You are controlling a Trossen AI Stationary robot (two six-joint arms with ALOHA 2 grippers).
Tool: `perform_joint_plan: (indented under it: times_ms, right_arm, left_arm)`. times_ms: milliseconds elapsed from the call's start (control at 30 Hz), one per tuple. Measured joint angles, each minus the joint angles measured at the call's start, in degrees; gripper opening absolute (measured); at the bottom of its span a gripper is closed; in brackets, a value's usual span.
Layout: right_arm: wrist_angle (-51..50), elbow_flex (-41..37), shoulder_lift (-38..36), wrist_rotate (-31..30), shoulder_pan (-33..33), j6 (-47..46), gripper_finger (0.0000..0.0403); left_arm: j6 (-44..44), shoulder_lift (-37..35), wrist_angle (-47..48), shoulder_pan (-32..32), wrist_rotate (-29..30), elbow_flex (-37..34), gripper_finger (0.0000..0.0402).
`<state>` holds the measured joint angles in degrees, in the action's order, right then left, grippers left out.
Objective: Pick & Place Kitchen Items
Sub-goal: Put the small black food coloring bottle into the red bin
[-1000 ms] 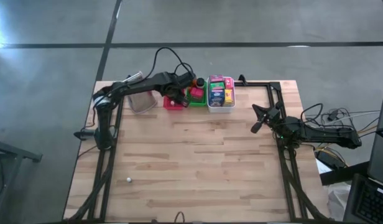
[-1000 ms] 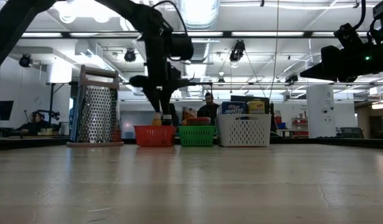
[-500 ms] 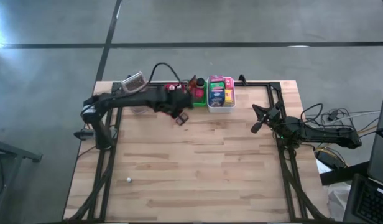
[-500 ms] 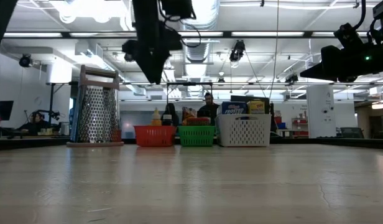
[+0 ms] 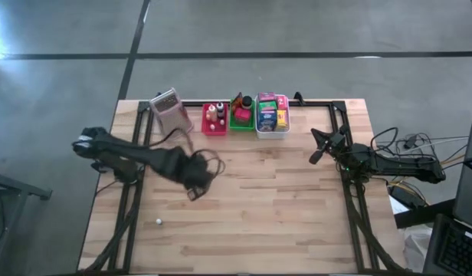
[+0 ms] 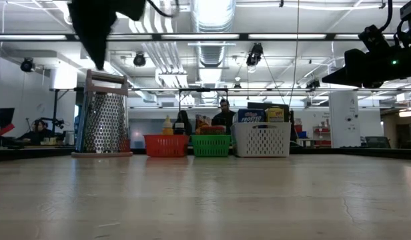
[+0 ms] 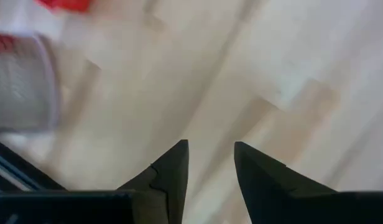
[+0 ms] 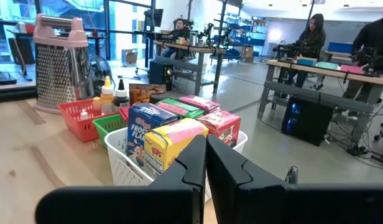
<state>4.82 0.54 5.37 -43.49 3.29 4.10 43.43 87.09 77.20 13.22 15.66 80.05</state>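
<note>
Kitchen items sorted along far edge of table (image 5: 259,207): small bottles in red tray (image 5: 214,119), dark jar and red piece in green tray (image 5: 241,116), pink, blue, green and yellow packets (image 5: 271,112) upright in white basket (image 5: 272,132). Metal grater (image 5: 170,112) just left of red tray. Left gripper (image 5: 195,189) above bare wood, left of centre, well clear of trays; fingers (image 7: 173,171) apart, nothing between. Right gripper (image 5: 316,152) at right edge, raised, jaws pressed together, empty. Tiny white object (image 5: 158,221) lying near left front. People at benches in room beyond.

A metal grater (image 5: 169,113) is standing at eleven o'clock beside the red tray (image 5: 214,129); green tray (image 5: 241,123) and white tray (image 5: 272,132) are sitting alongside.
</note>
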Motion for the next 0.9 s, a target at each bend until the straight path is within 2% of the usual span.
perform_joint_plan:
  times_ms: [100, 300, 500, 633, 767, 900]
  right_arm:
    - [-0.02, 0.00, 0.00, 0.01, 0.00, 0.00, 0.0008]
    - [0.00, 0.00, 0.02, 0.01, 0.00, 0.00, 0.0008]
    - [-0.02, 0.01, 0.02, 0.01, 0.00, 0.00, 0.0008]
    - [-0.02, 0.02, 0.04, 0.01, 0.00, 0.00, 0.0008]
    - [-0.02, 0.00, 0.04, 0.01, 0.00, 0.00, 0.0008]
    - [-0.02, 0.00, 0.04, 0.00, 0.00, 0.00, 0.0008]
  left_arm:
    - [9.59, -3.11, -0.19, 5.35, -0.37, -2.76, 0.0136]
    - [38.59, -8.34, -0.61, 16.67, -0.10, -9.54, 0.0136]
    - [61.00, -10.42, -3.83, 26.46, -1.57, -16.27, 0.0136]
    - [67.52, -10.13, -7.48, 31.94, -2.96, -18.82, 0.0136]
    - [67.80, -9.81, -11.27, 35.48, -7.22, -20.58, 0.0136]
    - [71.48, -9.81, -11.27, 38.39, -7.66, -21.38, 0.0136]
